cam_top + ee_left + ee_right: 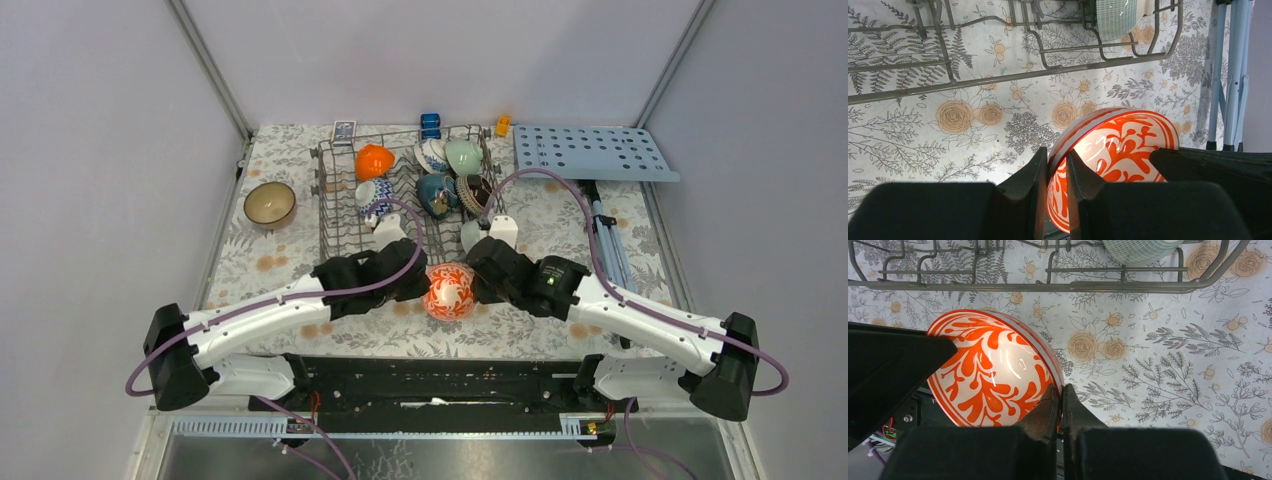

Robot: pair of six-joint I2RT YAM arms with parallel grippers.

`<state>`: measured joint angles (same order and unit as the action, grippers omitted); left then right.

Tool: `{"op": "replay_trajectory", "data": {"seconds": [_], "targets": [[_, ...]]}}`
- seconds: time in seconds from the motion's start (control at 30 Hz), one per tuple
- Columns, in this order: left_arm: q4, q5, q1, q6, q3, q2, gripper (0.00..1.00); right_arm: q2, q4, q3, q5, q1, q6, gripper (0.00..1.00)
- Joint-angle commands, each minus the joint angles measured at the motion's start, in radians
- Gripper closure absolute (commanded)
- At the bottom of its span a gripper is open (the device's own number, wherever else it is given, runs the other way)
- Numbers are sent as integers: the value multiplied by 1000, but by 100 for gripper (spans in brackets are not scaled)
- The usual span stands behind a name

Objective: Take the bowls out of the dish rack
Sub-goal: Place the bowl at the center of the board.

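Observation:
A red-and-white patterned bowl (pixel 449 290) is held upright between the two arms, just in front of the dish rack (pixel 330 215). My left gripper (pixel 421 286) is slightly open around the bowl's left rim, as the left wrist view shows (pixel 1056 167), with the bowl (pixel 1118 145) to its right. My right gripper (pixel 478 283) is shut on the opposite rim (pixel 1061 402), with the bowl (pixel 988 370) to its left. The rack holds an orange bowl (pixel 374 161), two blue-and-white bowls (pixel 372 197), a pale green bowl (pixel 463 156), a dark blue bowl (pixel 437 193) and a dark brown bowl (pixel 473 193).
A brown bowl with a cream inside (pixel 269 204) stands on the flowered cloth left of the rack. A teal checked bowl (pixel 1115 17) sits at the rack's near right corner. A light-blue board with holes (pixel 590 152) lies at the back right, with blue bars (pixel 610 240) in front of it.

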<state>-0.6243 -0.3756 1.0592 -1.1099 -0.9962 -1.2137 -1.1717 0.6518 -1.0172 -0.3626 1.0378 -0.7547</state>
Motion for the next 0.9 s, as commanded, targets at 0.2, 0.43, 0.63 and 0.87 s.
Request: {"op": "replay_trajectory", "data": {"seconds": [0.2,0.43,0.63,0.87], "targets": [[42,26,-3,15,27,2,60,17,-91,-57,2,-6,-38,100],[54,38,-3,30,37,4,75,21,-81,-66,-2,-5,-29,100],[68,48,-4,46,45,13,100,19,-84,-69,3,-5,-24,100],[91,56,-4,86,40,39,100,22,-98,-79,63,-6,24,84]]}}
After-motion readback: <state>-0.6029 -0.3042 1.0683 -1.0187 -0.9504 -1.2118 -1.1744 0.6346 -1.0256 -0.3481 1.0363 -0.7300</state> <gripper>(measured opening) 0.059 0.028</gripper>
